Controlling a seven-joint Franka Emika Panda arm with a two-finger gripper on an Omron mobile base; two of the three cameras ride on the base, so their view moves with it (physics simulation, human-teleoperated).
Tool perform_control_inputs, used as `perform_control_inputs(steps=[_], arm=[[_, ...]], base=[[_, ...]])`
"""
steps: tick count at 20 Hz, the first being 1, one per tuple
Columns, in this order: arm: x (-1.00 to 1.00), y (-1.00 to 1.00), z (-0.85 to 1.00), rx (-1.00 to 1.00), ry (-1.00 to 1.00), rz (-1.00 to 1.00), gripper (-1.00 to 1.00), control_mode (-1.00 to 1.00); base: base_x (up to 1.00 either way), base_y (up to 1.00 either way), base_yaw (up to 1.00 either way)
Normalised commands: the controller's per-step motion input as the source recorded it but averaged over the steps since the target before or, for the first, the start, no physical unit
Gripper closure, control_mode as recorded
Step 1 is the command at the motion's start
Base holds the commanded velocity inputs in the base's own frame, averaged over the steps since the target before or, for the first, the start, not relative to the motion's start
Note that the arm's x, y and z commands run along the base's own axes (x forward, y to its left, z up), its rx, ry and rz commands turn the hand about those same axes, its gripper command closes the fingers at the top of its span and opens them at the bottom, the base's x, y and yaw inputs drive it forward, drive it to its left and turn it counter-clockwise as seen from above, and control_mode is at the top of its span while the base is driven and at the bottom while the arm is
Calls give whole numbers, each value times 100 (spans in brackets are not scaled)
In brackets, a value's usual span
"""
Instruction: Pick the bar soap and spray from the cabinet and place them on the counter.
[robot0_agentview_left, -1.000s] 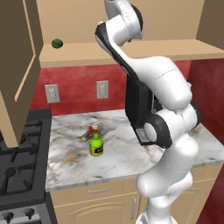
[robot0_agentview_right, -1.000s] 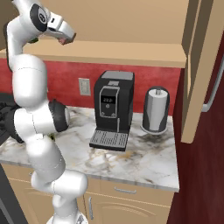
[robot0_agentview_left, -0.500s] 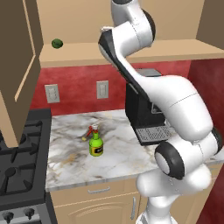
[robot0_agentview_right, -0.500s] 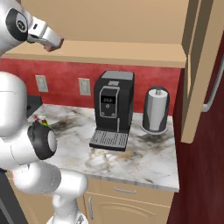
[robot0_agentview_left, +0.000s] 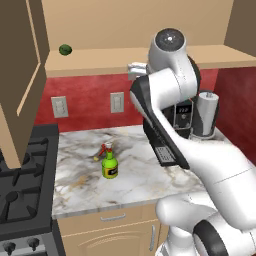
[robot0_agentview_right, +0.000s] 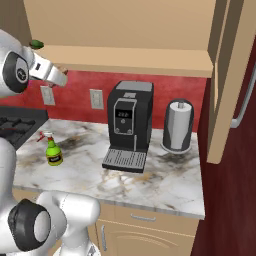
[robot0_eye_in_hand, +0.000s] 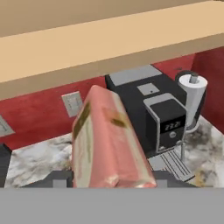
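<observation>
**On the bench one item down, one in the hand**

Below the cabinet (robot0_agentview_left: 30, 75) shelf, the task is sitting at roughly its halfway mark. The spray (robot0_agentview_left: 109, 163) is already standing upright on the marble bench (robot0_agentview_left: 140, 185), left of the black coffee machine (robot0_agentview_right: 129, 125) and near the stove (robot0_agentview_left: 20, 195), with its red trigger pointing away to the left.

The bar soap (robot0_eye_in_hand: 107, 140) is showing large in the hand view, riding between the finger tips of the hand (robot0_eye_in_hand: 109, 181), which is gripping it with the jaws fairly wide around the block. The soap is hanging in the air, out of the cabinet and level with the shelf's front edge, well above the bench. In the right base view the hand (robot0_agentview_right: 59, 77) is reaching out just under the shelf.

What is left, by my judgement, is lowering the soap to a bare patch of marble, probably near the spray, and letting go. A small dark green ball (robot0_agentview_left: 65, 49) is lying on the shelf and is not part of the job.
</observation>
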Motion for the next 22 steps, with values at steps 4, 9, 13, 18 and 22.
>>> perform_control_inputs(steps=[4,9,13,18,22], arm=[[-6,-19,-62,6,-7,13,100,-100],[0,-9,-55,8,0,12,100,-100],[0,-3,-56,9,0,10,100,-100],[0,0,-56,9,0,11,100,-100],[0,0,-56,9,0,10,100,-100]], base=[[0,0,0],[0,0,0],[0,0,0],[0,0,0],[0,0,0]])
